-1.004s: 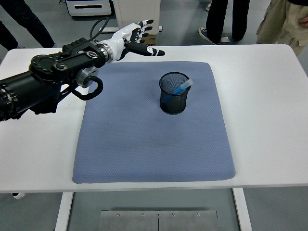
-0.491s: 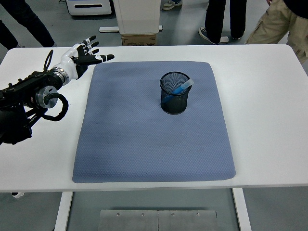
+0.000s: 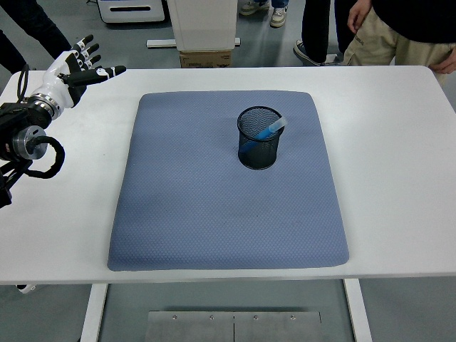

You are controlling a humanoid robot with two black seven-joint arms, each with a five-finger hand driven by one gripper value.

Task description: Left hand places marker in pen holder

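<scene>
A black mesh pen holder (image 3: pixel 259 137) stands upright on the blue-grey mat (image 3: pixel 228 206), a little right of its centre. A blue marker (image 3: pixel 268 130) with a pale cap leans inside it, its top resting against the right rim. My left hand (image 3: pixel 80 65) is at the far left, over the table's back left corner, well away from the holder. Its fingers are spread and hold nothing. The right arm is out of view.
The white table (image 3: pixel 399 164) shows bare on both sides of the mat. Several people stand beyond the far edge, one close at the top right (image 3: pixel 399 32). A white cabinet and cardboard box (image 3: pixel 205 35) sit behind the table.
My left arm has drawn back leftwards, from over the mat's back left corner to the table's far left edge. The hand stays empty and spread. The marker and holder have not moved.
</scene>
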